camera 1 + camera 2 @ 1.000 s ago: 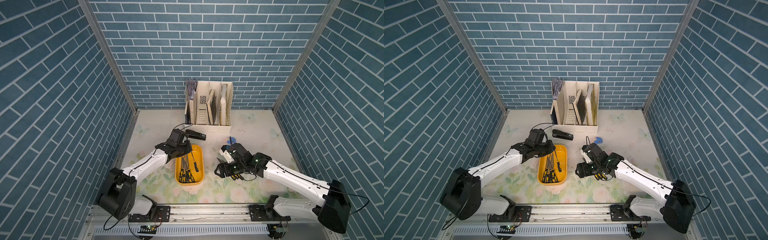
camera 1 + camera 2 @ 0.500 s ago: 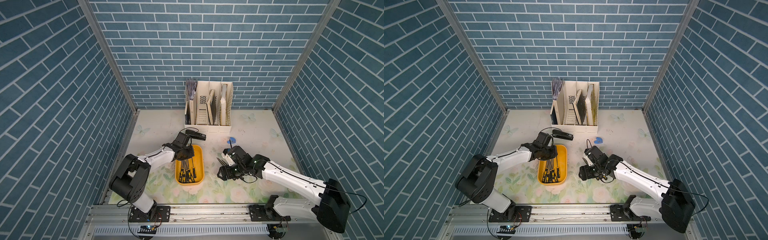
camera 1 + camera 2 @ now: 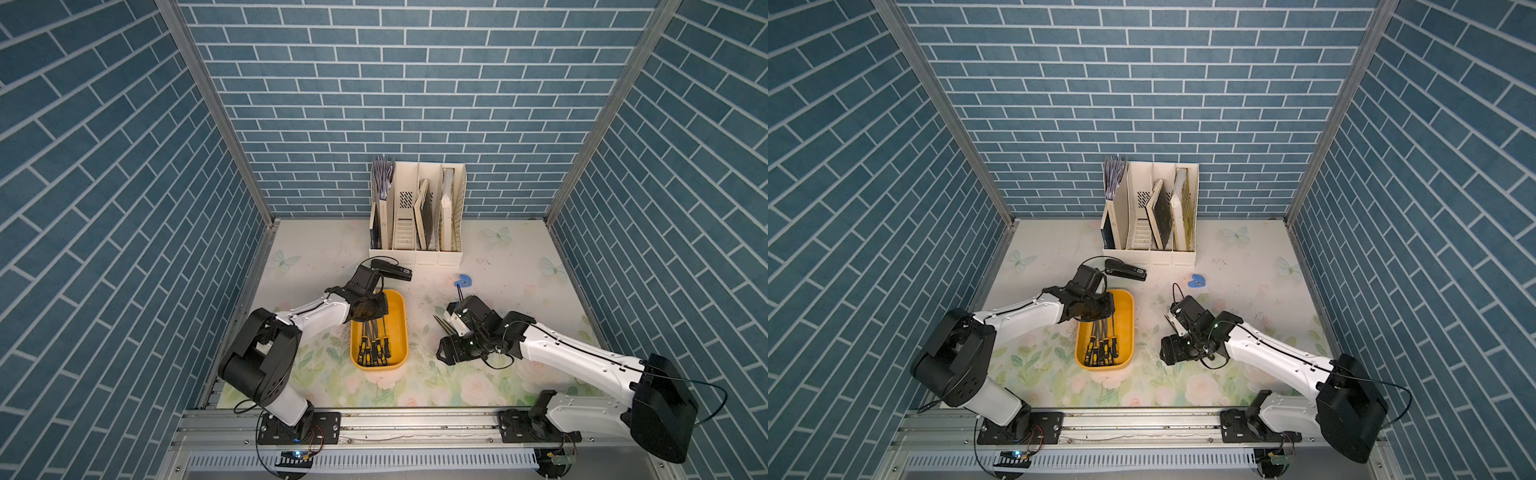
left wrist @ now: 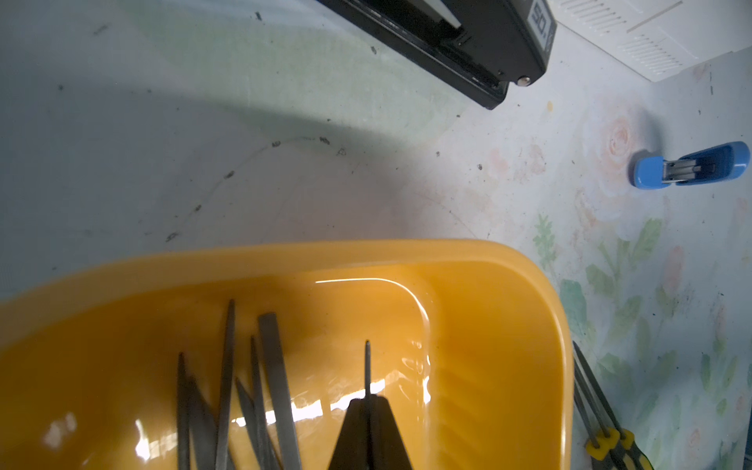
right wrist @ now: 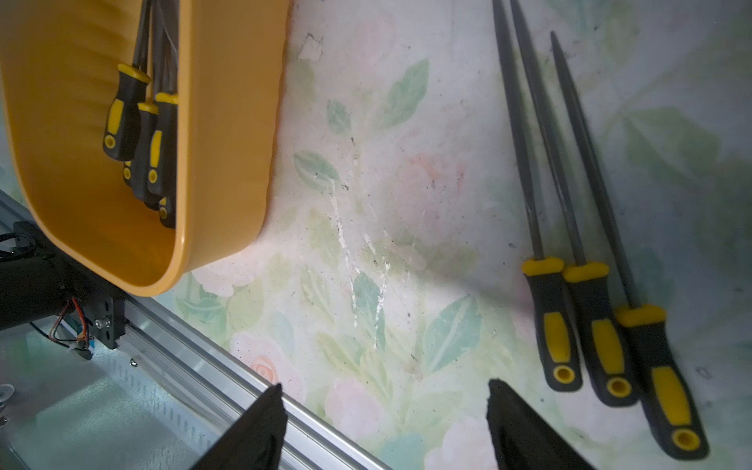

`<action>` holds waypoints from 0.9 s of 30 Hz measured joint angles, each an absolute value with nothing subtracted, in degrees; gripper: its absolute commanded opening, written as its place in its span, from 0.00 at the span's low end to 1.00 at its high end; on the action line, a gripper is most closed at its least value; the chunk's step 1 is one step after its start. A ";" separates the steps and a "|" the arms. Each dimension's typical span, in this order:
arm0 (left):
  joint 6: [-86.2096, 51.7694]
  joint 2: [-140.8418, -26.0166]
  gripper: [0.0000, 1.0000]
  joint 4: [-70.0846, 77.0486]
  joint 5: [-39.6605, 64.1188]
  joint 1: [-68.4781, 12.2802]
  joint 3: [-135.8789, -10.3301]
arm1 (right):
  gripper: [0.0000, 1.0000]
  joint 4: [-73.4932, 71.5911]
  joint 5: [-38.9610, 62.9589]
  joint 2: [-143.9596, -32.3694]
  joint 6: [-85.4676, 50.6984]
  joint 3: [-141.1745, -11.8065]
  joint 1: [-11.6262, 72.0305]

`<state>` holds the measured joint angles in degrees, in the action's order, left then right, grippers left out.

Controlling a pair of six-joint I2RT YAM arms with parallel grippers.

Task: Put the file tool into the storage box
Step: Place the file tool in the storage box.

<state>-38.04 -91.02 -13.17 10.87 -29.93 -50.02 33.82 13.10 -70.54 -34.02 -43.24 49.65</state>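
Note:
The yellow-orange storage box point(image 3: 398, 328) point(image 3: 1125, 328) lies at mid-table with several black-and-yellow-handled files point(image 3: 374, 347) point(image 5: 134, 122) in it. My left gripper point(image 3: 370, 309) point(image 3: 1096, 307) point(image 4: 368, 401) hangs over the box's far end. It is shut on a thin file tool, whose grey tip point(image 4: 367, 366) pokes out past the fingertips. My right gripper point(image 3: 446, 355) point(image 3: 1167, 353) point(image 5: 384, 388) stands open above the bare mat, right of the box. Three more files point(image 5: 602, 325) point(image 3: 441, 324) lie side by side on the mat just beside it, untouched.
A white magazine rack point(image 3: 415, 216) point(image 3: 1150, 216) stands at the back wall. A black stapler point(image 3: 392, 270) point(image 4: 447, 40) lies just beyond the box, and a small blue stapler point(image 3: 463, 282) point(image 4: 691, 165) to its right. The aluminium rail point(image 3: 374, 419) point(image 5: 203, 366) runs along the front edge.
My left gripper, still shut on the file, has come a little nearer over the box's far end while that arm folded in. The right gripper has drifted slightly toward the front edge, still open.

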 measured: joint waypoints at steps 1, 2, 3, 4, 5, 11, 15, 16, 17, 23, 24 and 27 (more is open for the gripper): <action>-38.02 -91.02 0.00 -13.26 10.70 -29.93 -50.02 | 0.80 33.85 12.86 -70.74 -34.02 -43.20 49.52; -37.95 -91.02 0.00 -13.37 10.52 -29.93 -50.02 | 0.80 33.85 12.64 -70.89 -34.02 -43.20 49.39; -37.91 -91.02 0.00 -13.50 10.35 -29.95 -50.02 | 0.80 33.87 12.27 -71.11 -34.02 -43.20 49.21; -37.89 -91.02 0.00 -13.63 10.20 -29.98 -50.02 | 0.80 33.91 11.94 -71.35 -34.00 -43.20 49.04; -37.87 -91.02 0.00 -13.72 10.09 -29.98 -50.02 | 0.80 33.95 11.60 -71.57 -34.00 -43.20 48.93; -37.82 -91.02 0.05 -14.61 9.32 -29.98 -50.02 | 0.79 35.20 9.19 -73.21 -32.91 -43.20 48.69; -37.74 -91.02 0.10 -15.16 8.73 -29.98 -50.02 | 0.77 36.16 7.22 -74.35 -32.10 -43.20 48.69; -37.65 -91.02 0.14 -15.29 8.58 -29.98 -50.02 | 0.77 36.53 6.70 -74.67 -31.92 -43.20 48.69; -37.34 -91.02 0.18 -15.57 8.36 -29.98 -50.02 | 0.76 36.86 6.15 -75.00 -31.57 -43.20 48.69; -36.80 -90.65 0.30 -16.40 7.70 -30.00 -50.02 | 0.73 37.58 3.38 -77.56 -30.06 -43.20 48.66; -36.82 -90.37 0.30 -16.47 7.70 -30.02 -50.02 | 0.72 37.54 3.16 -78.00 -29.89 -43.20 48.69; -36.84 -89.06 0.31 -16.93 7.70 -30.04 -50.02 | 0.70 37.28 2.87 -79.00 -29.54 -43.20 48.66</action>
